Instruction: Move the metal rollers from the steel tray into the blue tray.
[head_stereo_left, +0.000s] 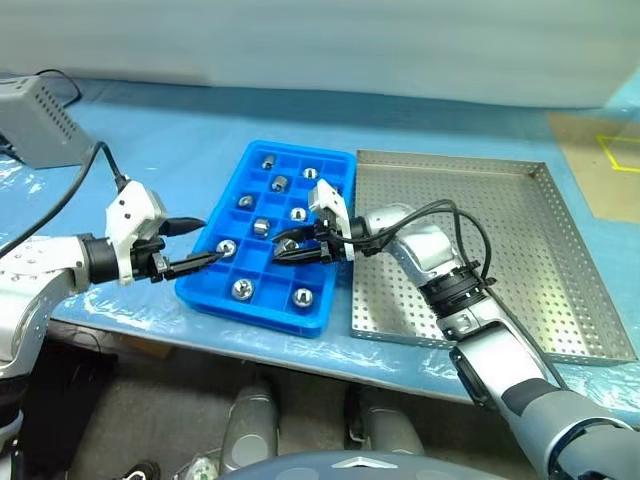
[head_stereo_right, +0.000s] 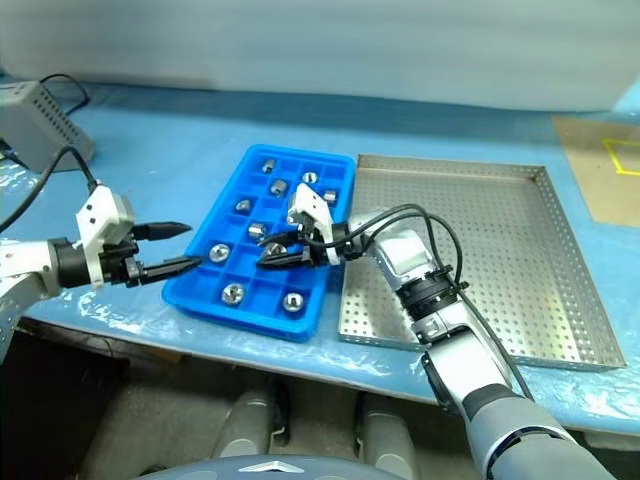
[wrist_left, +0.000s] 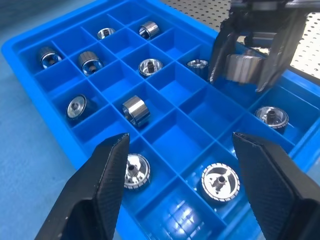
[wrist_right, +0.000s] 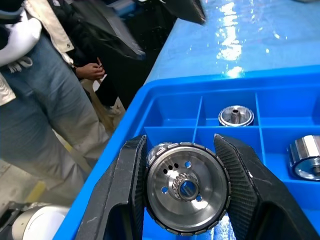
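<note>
Rollers (head_stereo_left: 281, 183) are already sorted into the blue tray (head_stereo_left: 207, 289); the steel tray (head_stereo_left: 520, 240) is emptied; one last roller (wrist_right: 186, 192) is clamped in the right gripper (head_stereo_left: 290, 252) above the blue tray, left gripper (head_stereo_left: 200, 241) spread, nothing held

grey box (head_stereo_left: 35, 120) with a black cable (head_stereo_left: 70, 190) sits far-left on the blue table cover (head_stereo_left: 180, 150), brown patch with yellow tape line (head_stereo_left: 610, 150) far-right on the table top, and a person in jeans (wrist_right: 45, 120) stands just beside the table, hand (wrist_right: 90, 71) at waist
</note>
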